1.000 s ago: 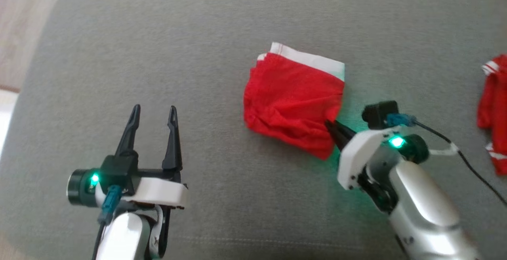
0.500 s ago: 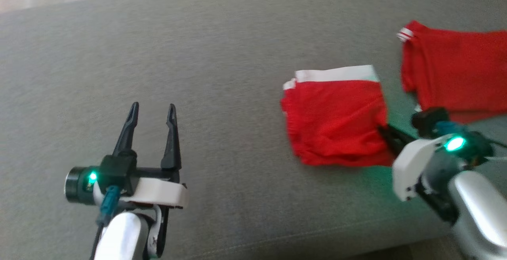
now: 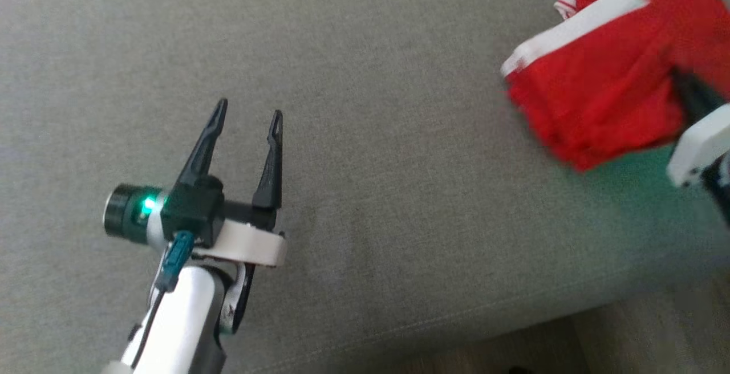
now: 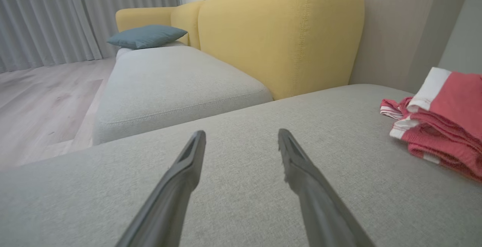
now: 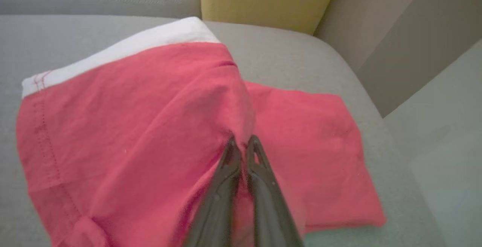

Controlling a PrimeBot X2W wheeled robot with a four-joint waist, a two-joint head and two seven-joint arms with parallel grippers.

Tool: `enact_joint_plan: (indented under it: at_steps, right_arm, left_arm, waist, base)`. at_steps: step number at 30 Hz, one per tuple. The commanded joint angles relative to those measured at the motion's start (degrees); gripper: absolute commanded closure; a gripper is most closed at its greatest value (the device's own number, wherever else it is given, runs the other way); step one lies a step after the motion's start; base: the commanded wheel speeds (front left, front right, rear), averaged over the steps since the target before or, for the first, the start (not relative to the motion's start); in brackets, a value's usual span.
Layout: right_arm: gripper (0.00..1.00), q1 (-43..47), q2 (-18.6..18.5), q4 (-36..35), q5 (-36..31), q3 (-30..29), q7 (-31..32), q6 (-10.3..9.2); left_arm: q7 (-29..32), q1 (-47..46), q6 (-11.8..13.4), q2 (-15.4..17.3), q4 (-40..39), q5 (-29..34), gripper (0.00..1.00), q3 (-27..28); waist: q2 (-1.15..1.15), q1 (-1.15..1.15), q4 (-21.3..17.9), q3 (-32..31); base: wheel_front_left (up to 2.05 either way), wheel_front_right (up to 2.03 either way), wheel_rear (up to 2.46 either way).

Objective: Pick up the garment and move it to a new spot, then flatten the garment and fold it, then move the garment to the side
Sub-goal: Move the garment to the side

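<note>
a grey cushion [image 3: 342, 49] carries a red garment [image 5: 320, 134] overlapped by a white-banded garment [image 5: 113, 126].

A home living room is indicated. In the left wrist view, a yellow sofa back [image 4: 278, 32] is seen at upper centre, a blue-grey pillow [image 4: 147, 36] and grey curtains [image 4: 45, 17] at upper left, and pale wooden flooring [image 4: 41, 100] at the left edge.
</note>
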Motion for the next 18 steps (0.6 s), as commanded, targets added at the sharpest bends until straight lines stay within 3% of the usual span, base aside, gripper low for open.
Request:
enact_joint_plan:
  at_steps: [1,9,16,17,18]
  right_arm:
    - [1.0,-2.09,-2.49,-0.11,0.48,-1.38,-1.43,0.2]
    - [1.0,-7.77,-2.21,8.57,2.5,-10.44,-4.66,0.2]
    - [1.0,-11.21,-1.06,13.64,2.96,-14.02,-6.42,0.2]
    - [0.85,-11.55,-0.89,14.7,2.68,-14.54,-6.23,0.2]
    - [0.85,-11.55,-0.89,14.7,2.68,-14.54,-6.23,0.2]
  left_arm:
    - [0.27,-3.18,-0.32,0.9,-2.14,0.83,0.0,1.16]
    - [0.94,-8.19,-1.53,1.32,-2.69,2.56,0.0,-0.58]
    - [0.94,-11.51,-2.22,1.42,-2.41,3.58,0.0,-1.8]
    - [0.88,-11.73,-2.28,1.39,-2.27,3.57,0.0,-1.91]
    - [0.88,-11.73,-2.28,1.39,-2.27,3.57,0.0,-1.91]
  waist:
    - [0.0,0.0,-0.88,2.26]
    - [0.0,0.0,-1.94,8.21]
    - [0.0,0.0,-2.12,11.17]
    - [0.0,0.0,-2.07,11.23]
    - [0.0,0.0,-2.07,11.23]
  base:
    - [0.0,0.0,0.0]
    - [0.0,0.0,0.0]
    - [0.0,0.0,0.0]
    - [0.0,0.0,0.0]
    - [0.0,0.0,0.0]
